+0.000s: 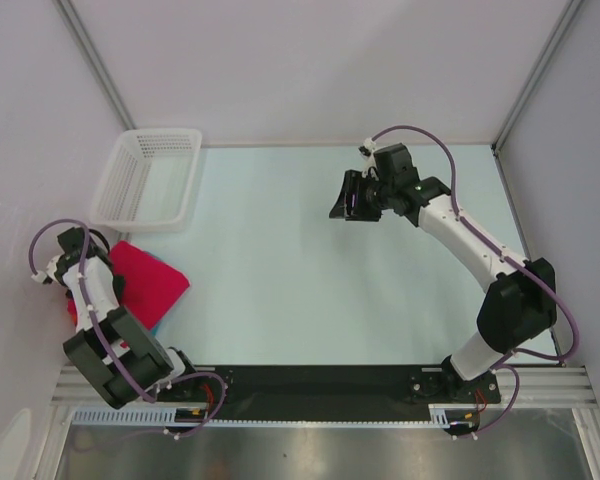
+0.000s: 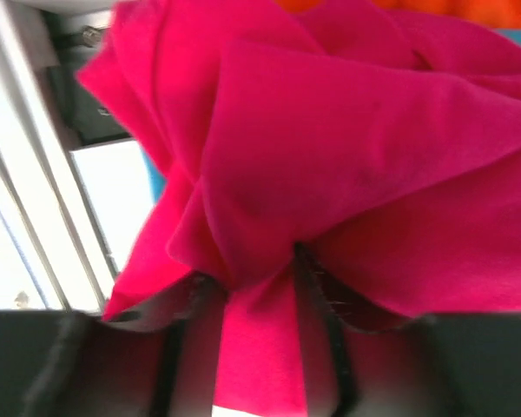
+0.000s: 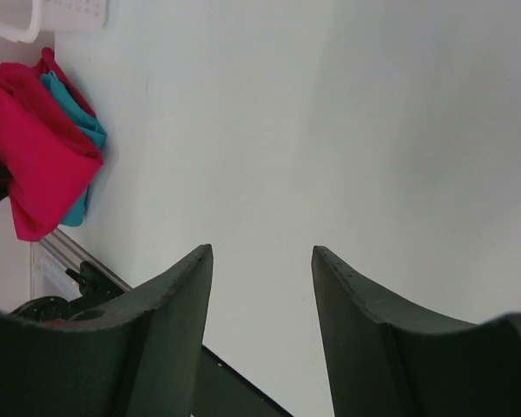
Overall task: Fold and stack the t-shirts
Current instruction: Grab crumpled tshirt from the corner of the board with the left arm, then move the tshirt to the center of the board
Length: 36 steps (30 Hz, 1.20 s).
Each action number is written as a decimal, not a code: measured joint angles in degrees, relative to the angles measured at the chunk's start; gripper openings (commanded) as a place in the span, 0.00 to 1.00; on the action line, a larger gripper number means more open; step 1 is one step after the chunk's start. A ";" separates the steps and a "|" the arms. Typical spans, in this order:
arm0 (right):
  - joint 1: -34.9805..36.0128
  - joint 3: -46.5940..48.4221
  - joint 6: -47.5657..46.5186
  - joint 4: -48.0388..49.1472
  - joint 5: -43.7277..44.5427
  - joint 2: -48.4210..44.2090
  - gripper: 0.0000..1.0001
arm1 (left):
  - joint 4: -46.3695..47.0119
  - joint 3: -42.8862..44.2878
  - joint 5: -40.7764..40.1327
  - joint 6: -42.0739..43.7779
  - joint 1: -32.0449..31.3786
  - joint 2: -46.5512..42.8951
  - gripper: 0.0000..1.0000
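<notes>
Burying left gripper (image 2: 250, 287) — bunched crimson-pink t-shirt (image 2: 373, 156)

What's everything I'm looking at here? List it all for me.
pink t-shirt: one, crimson-pink, bunched at the table's near left edge
teal t-shirt: one, teal, under the pink one
orange t-shirt: one, orange, only a strip showing past the pink one
basket: one, white mesh, far left of the table
table: one, pale blue-green
left arm: one, white and black, over the shirts
right arm: one, white and black, stretched over bare table
left fingers: two, dark, pinching the pink t-shirt
right fingers: two, dark, spread apart, holding nothing
</notes>
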 measured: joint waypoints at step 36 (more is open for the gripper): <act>1.33 -4.59 3.04 3.28 -1.70 -3.28 0.49 | 25.20 6.27 51.54 10.34 -52.17 -5.77 0.00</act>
